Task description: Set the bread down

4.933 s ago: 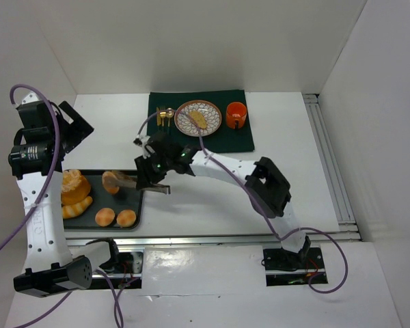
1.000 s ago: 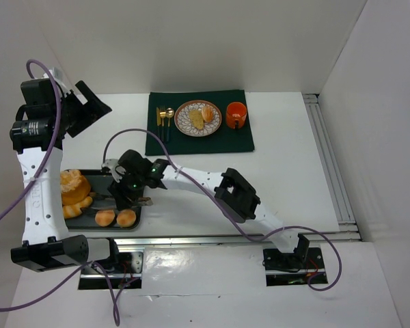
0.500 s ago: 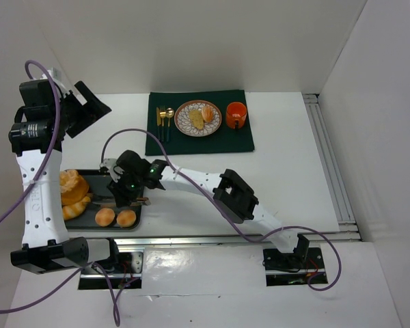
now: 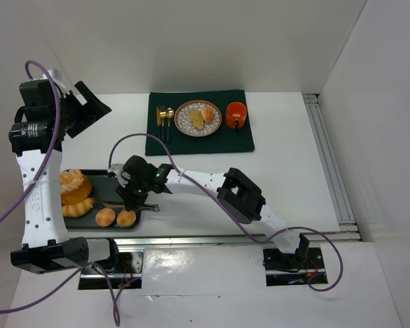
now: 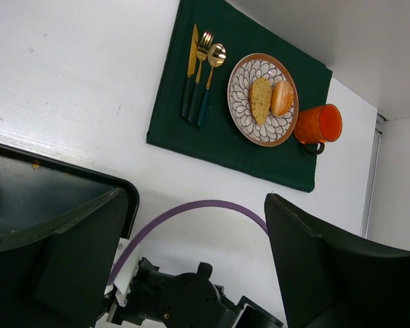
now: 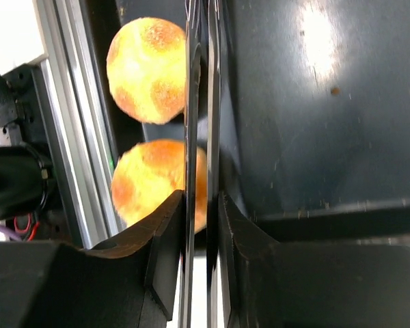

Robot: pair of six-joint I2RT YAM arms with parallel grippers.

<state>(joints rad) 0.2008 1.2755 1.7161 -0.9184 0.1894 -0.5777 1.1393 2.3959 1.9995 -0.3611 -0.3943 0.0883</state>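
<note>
Right now my right end effector [image 6: 199, 27] is shut over the glossy black tray [image 6: 314, 137], gripping metal tongs, their thin, flat arms nearly pressed together. Two round, golden-crusted buns [image 6: 150, 68] sit just beside the blades, along the tray's near rim by the rail. A slice [image 5: 261, 99] and a roll [image 5: 281, 98] lie on the patterned plate [image 5: 239, 113] on the green mat [image 5: 219, 147]. The left end effector [image 5: 201, 232] hangs high, jaws wide and holding nothing. Open white worktop [image 4: 280, 157] lies between tray and mat.
</note>
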